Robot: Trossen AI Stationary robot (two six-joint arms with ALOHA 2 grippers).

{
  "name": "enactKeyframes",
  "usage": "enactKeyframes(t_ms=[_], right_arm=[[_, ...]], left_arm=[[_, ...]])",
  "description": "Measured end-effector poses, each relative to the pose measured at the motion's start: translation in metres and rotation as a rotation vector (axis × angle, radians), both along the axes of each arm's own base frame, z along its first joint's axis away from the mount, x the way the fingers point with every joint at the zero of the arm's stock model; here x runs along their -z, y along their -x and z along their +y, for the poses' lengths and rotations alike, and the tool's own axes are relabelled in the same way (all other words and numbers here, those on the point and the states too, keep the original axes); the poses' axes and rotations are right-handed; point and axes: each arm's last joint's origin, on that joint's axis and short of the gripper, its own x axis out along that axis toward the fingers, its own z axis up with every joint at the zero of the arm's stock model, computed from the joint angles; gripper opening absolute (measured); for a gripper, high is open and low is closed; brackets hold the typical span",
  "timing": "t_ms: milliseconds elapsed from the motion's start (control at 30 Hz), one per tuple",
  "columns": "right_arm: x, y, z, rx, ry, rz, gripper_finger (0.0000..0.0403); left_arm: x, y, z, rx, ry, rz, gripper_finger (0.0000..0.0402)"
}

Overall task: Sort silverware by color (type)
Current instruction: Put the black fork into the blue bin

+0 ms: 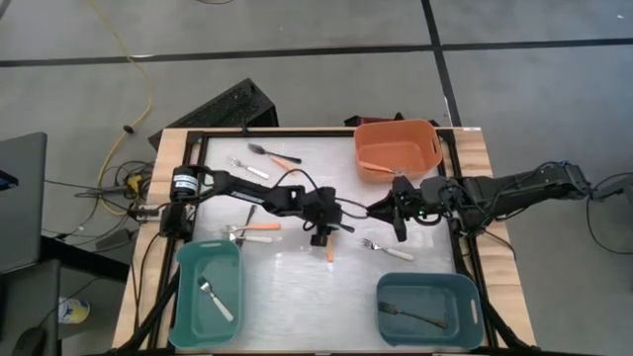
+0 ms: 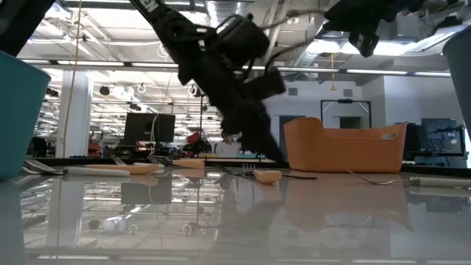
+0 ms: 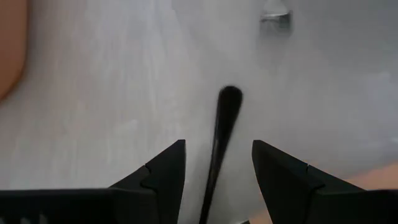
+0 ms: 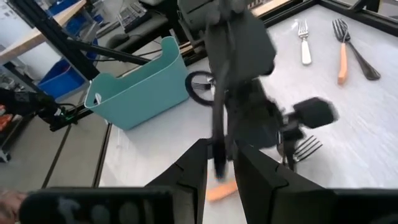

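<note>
The left arm reaches from the table's left edge toward the middle, its wrist bent downward so that the left gripper points at the table top. Its two fingers stand apart with a gap between them. The right arm stretches in from the right edge, roughly level, and the right gripper ends just beside the left one near the table's centre. Its fingers are drawn close together, with only a narrow slot between them.

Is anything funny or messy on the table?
Only the left pincer is at the black-handled utensil, open just above it; the right pincer is clear of it. An orange-handled utensil lies loose beneath them. Nothing looks spilled or broken.
</note>
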Motion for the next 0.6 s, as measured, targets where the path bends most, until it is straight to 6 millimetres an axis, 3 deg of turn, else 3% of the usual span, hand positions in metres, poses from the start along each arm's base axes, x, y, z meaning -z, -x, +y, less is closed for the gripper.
enactKeyframes(t_ms=[133,433,600], right_arm=[[0.000,0.000,0.000,0.001,0.000,0.004,0.0101],[0.000,0.000,0.002,-0.008,0.000,0.002,0.0101],[0.000,0.000,0.001,-0.008,0.004,0.002,0.0101]], left_arm=[[0.015,0.002,-0.001,-0.033,0.027,0.072,0.0169],[0.020,0.004,-0.006,-0.071,0.053,0.117,0.0166],[0.021,0.005,-0.008,-0.074,0.045,0.136,0.0121]])
